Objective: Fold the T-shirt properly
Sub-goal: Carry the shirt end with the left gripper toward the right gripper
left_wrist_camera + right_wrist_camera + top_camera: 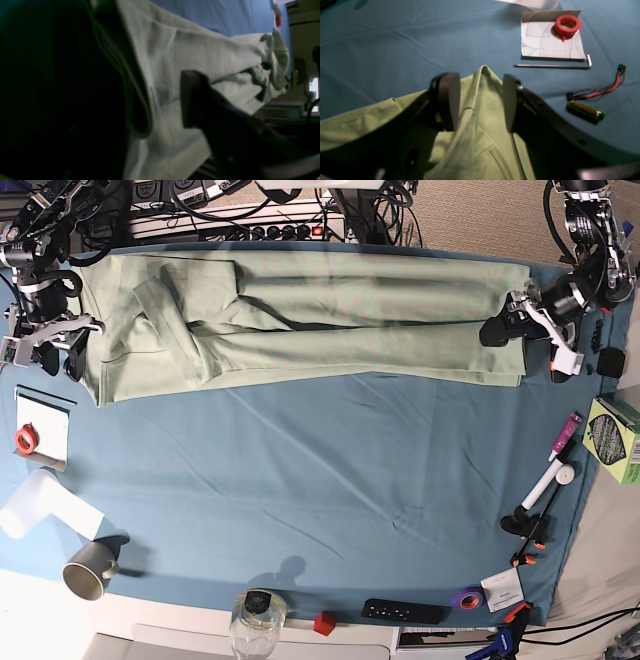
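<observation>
The pale sage-green T-shirt (330,320) lies in a long band across the far side of the blue table cloth (320,480). My right gripper (60,345) is at its end on the base view's left. In the right wrist view the gripper (480,102) is open, its fingers (448,100) straddling a pointed shirt corner (482,75) without touching it. My left gripper (515,323) is at the shirt's other end. In the dark left wrist view (156,105) one finger (192,100) stands apart from the fabric (200,50); the other finger is hidden in shadow under a hem fold.
Near the right gripper lie a red tape roll (567,25) on a paper sheet, a hex key (552,65), a battery (585,111) and red-black wires (602,91). A mug (88,568), a jar (258,620), a remote (405,612) and a green box (615,438) sit along the table's edges.
</observation>
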Controlling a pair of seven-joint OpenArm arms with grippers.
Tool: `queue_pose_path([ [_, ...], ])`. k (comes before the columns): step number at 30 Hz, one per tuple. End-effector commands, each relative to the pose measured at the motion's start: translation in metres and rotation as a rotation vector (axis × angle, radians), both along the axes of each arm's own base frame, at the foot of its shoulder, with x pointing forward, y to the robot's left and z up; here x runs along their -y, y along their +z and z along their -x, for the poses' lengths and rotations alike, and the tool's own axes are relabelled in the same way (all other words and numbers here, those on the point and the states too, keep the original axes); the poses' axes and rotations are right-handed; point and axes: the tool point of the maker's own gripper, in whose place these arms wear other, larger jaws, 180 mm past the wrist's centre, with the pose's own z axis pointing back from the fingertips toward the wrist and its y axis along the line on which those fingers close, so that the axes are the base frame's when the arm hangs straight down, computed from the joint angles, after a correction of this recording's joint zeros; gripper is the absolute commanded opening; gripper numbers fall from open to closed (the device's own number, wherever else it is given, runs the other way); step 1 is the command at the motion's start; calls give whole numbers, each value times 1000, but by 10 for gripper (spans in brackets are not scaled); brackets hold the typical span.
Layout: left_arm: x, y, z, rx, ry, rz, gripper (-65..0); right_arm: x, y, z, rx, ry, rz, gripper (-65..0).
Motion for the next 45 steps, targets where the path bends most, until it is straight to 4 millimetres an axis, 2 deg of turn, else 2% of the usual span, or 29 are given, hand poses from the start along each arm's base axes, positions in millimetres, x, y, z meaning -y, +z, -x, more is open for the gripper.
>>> queue_pose_path([
  [1, 1, -15, 17, -89, -36, -33, -459, 2, 16, -5, 54, 8, 23, -374],
  [5, 6, -11, 17, -44, -86, -39, -646, 4, 14, -4, 39, 0, 41, -374],
  [11, 10, 2, 11, 12, -118, -57, -650, 4, 15, -4, 42, 0, 42, -374],
  [15, 20, 24, 1, 104, -160, -73, -650, 4, 15, -4, 42, 0, 41, -374],
  [19, 42, 50, -7, 196, -187, -64, -650, 4, 15, -4, 43, 0, 41, -374],
  [24, 90, 67, -3, 257, -299, -21, -650, 4, 15, -4, 43, 0, 41, -374],
  [29, 161, 58, 13, 244, -458, 15, -650, 4, 15, -4, 43, 0, 41, -374],
  [32, 204, 61, 15, 286, -550, 19, -650, 4, 15, -4, 43, 0, 42, -374],
  [35, 239, 65, 13, 345, -636, -11, -650, 4, 15, -4, 42, 0, 42, -374],
  [41, 290, 75, 6, 440, -701, -89, -650, 4, 15, -4, 42, 0, 42, -374],
  [45, 315, 79, 7, 472, -735, -75, -650, 4, 15, -4, 42, 0, 42, -374],
])
